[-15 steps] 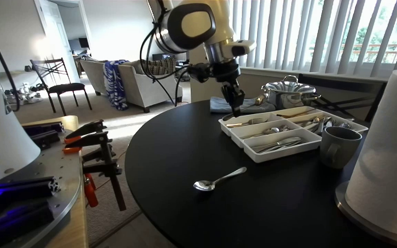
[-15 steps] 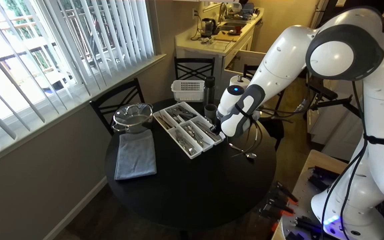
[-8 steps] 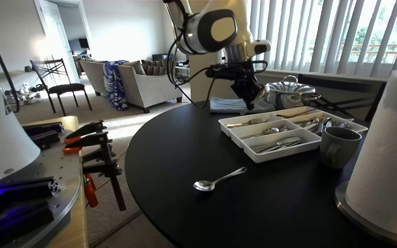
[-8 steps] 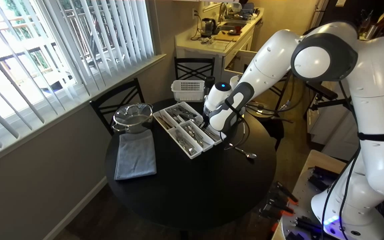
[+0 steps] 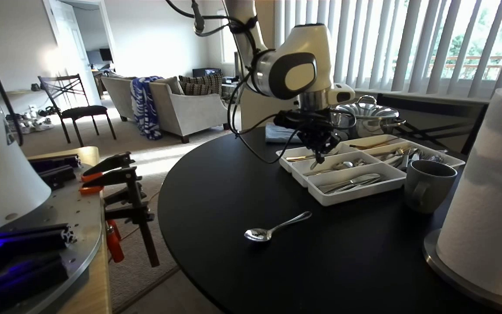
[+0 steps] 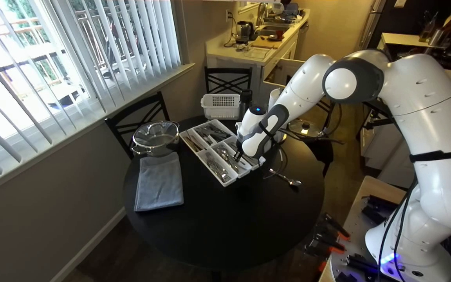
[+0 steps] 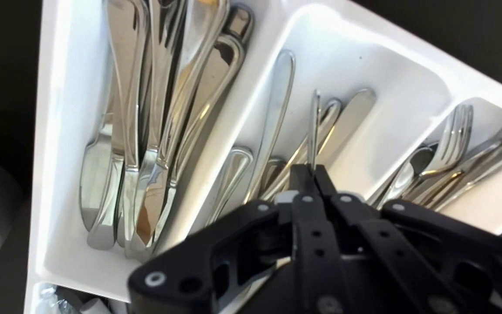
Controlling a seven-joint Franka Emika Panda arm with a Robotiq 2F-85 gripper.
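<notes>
A thin silver utensil (image 7: pixel 314 126), seen edge-on in the wrist view, is pinched in my gripper (image 7: pixel 311 171); its other end is hidden behind the fingers. Below lies the white cutlery tray (image 5: pixel 327 201), also in an exterior view (image 6: pixel 230 182). The gripper (image 5: pixel 319 159) is over the tray's middle compartment, between knives (image 7: pixel 129 144) on one side and forks (image 7: pixel 449 139) on the other. Handles of other cutlery (image 7: pixel 273 117) lie under the held piece; I cannot tell whether they touch. A loose spoon (image 5: pixel 258 235) rests on the black table (image 5: pixel 216 196), in front of the tray.
A grey mug (image 5: pixel 429 185) stands close beside the tray, and a paper towel roll (image 5: pixel 486 196) is nearby. Behind the tray are a lidded pot (image 6: pixel 156 139) and a folded blue cloth (image 6: pixel 159 184). A white basket (image 6: pixel 220 106) and a dark bottle (image 6: pixel 245 102) stand at one end.
My gripper has swung across and then come down closer to the tray, keeping hold of the utensil. The wrist has turned. Tray, loose spoon and mug have stayed put.
</notes>
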